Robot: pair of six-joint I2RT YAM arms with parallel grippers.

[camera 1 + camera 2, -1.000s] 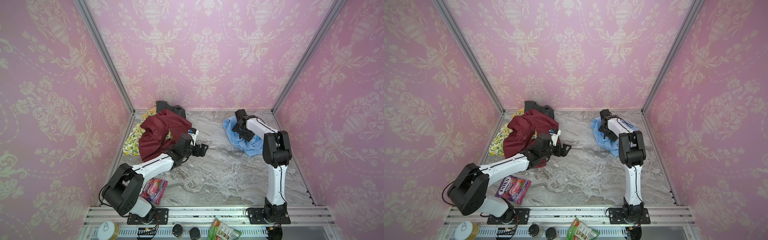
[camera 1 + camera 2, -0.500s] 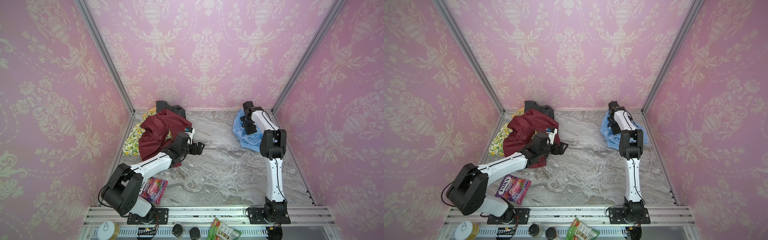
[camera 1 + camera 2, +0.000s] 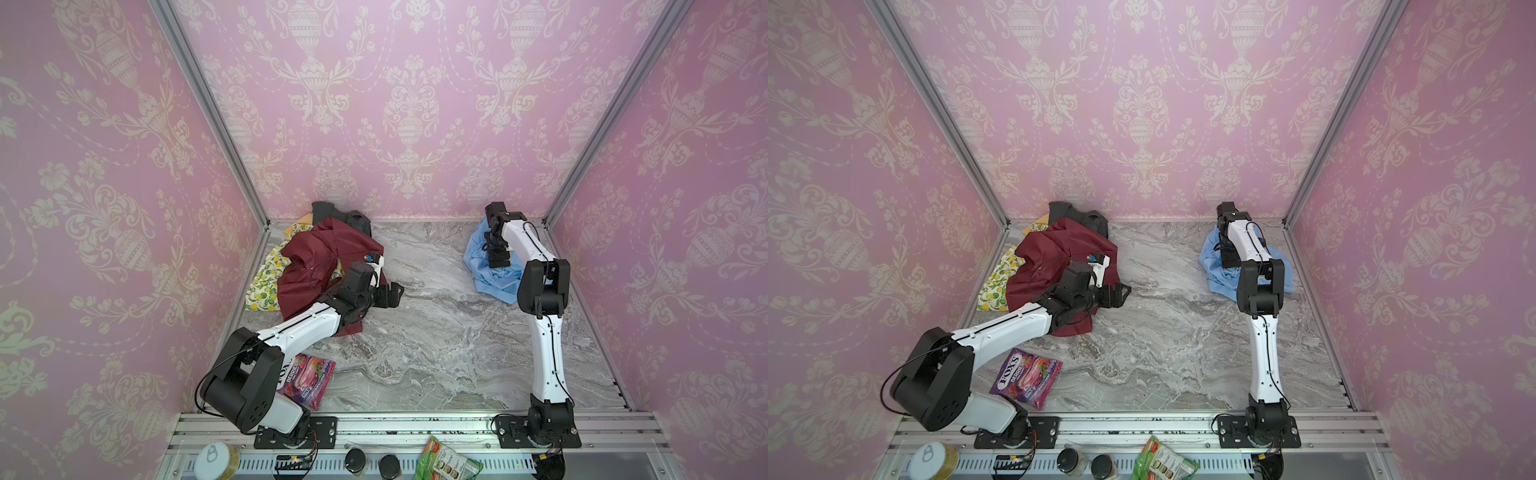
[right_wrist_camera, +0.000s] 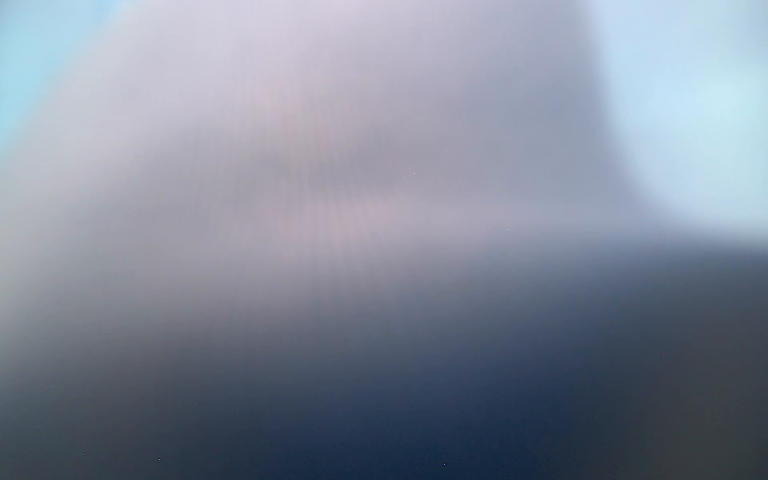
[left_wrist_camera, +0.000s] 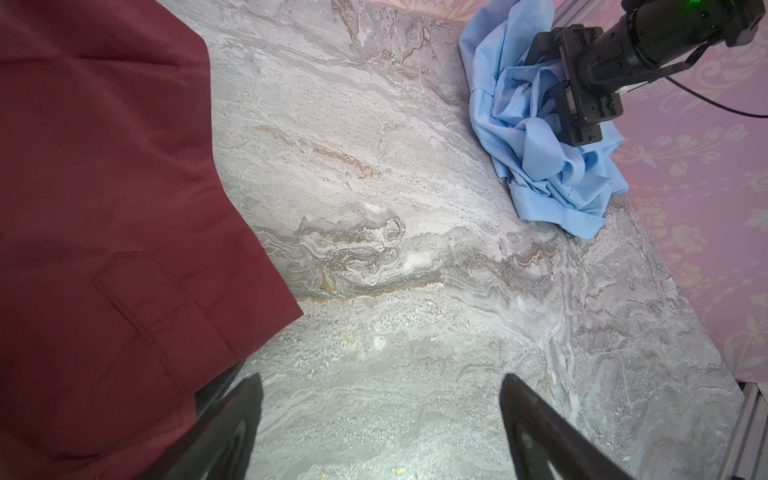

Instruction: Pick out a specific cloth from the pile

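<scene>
Smooth thin cloth (image 5: 536,166), glossy marbled table (image 5: 415,216)

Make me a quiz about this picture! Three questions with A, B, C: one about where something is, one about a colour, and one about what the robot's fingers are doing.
1. Where is the light blue cloth?
A) on top of the pile
B) on the table near the far right corner, apart from the pile
C) hanging on the wall

2. What colour is the big shirt on the pile?
A) maroon
B) white
C) orange

3. How are the fingers of the left gripper?
A) shut on the shirt
B) open, holding nothing
C) shut on the blue cloth

Answers:
1 B: bare marble lies between it and the pile in both top views.
2 A: dark red folds cover most of the heap.
3 B: the left wrist view shows them spread wide over bare table.
</scene>
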